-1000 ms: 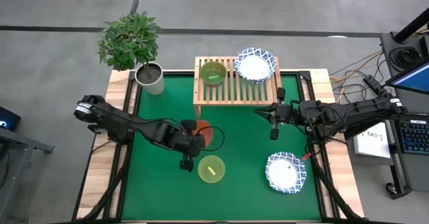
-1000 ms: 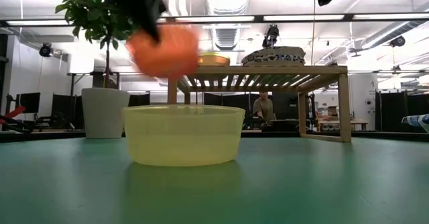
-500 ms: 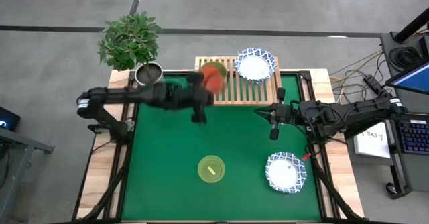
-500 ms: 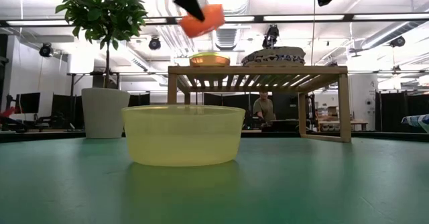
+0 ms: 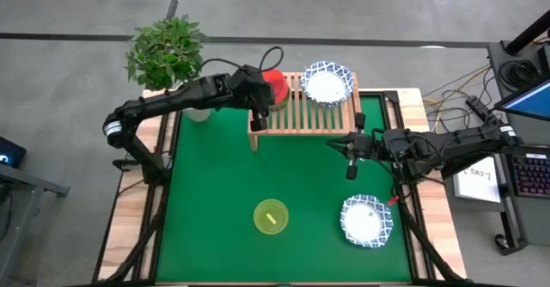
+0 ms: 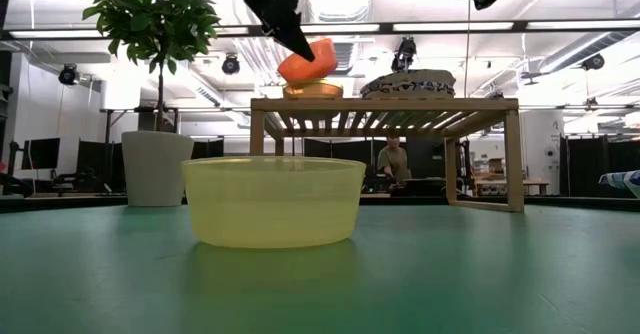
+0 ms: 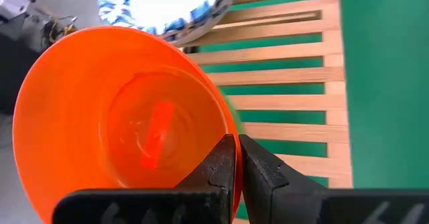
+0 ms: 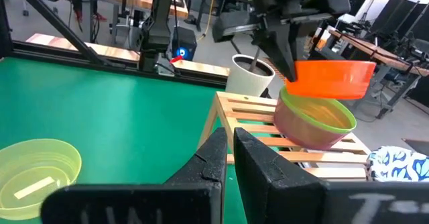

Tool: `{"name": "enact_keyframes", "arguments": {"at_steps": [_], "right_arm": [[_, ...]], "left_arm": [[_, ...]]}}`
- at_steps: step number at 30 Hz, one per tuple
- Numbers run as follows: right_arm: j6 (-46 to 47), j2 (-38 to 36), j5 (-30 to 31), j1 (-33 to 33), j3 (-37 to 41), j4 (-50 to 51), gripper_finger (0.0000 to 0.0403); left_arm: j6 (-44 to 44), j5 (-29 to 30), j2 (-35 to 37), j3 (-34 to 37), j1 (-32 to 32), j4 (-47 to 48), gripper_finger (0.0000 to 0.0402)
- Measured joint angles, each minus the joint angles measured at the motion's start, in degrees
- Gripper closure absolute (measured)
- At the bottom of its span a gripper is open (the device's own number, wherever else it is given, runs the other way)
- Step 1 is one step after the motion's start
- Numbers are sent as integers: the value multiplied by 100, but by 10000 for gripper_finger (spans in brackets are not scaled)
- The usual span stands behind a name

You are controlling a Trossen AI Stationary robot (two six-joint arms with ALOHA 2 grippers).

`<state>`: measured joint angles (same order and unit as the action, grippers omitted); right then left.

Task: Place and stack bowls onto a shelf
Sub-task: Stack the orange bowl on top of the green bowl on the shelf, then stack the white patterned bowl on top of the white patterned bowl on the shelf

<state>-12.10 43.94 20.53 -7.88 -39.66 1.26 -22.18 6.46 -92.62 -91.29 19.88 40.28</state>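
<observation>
The green table point(image 5: 206, 201) carries the wooden shelf point(image 5: 301, 115) at its far edge, with a potted plant point(image 5: 168, 55) beside the shelf's left end. On the shelf sit a patterned bowl point(image 5: 326, 82) and a green bowl point(image 8: 315, 122). The left gripper point(image 5: 258, 106), fingers clamped on the red bowl point(image 5: 274, 84), holds it tilted just above the green one. A yellow bowl point(image 5: 270, 216) and a second patterned bowl point(image 5: 365, 221) lie on the table in front. The right gripper point(image 5: 349, 154), closed and empty, hovers between shelf and that bowl.

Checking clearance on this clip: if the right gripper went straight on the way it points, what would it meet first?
Probably the shelf: the shut right gripper aims at its near edge, below the green bowl; depth is unclear.
</observation>
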Motion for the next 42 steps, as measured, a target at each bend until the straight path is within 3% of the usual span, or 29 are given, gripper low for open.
{"name": "enact_keyframes", "arguments": {"at_steps": [8, 17, 27, 34, 42], "right_arm": [[-61, 0, 0, 0, 0, -2, 385], [-61, -2, 0, 0, 0, 0, 385], [-81, 0, 0, 0, 0, 16, 385], [257, 0, -35, 0, 0, 20, 385], [1113, 266, -1119, -175, 0, 6, 385]], "left_arm": [[-136, 231, -140, 0, 7, -38, 393], [-106, 347, -146, 0, -29, -51, 327], [715, 344, 27, 0, -483, 446, 292], [1798, -288, 123, 21, -1437, 988, 292], [2015, -283, 120, 906, -3023, 869, 292]]}}
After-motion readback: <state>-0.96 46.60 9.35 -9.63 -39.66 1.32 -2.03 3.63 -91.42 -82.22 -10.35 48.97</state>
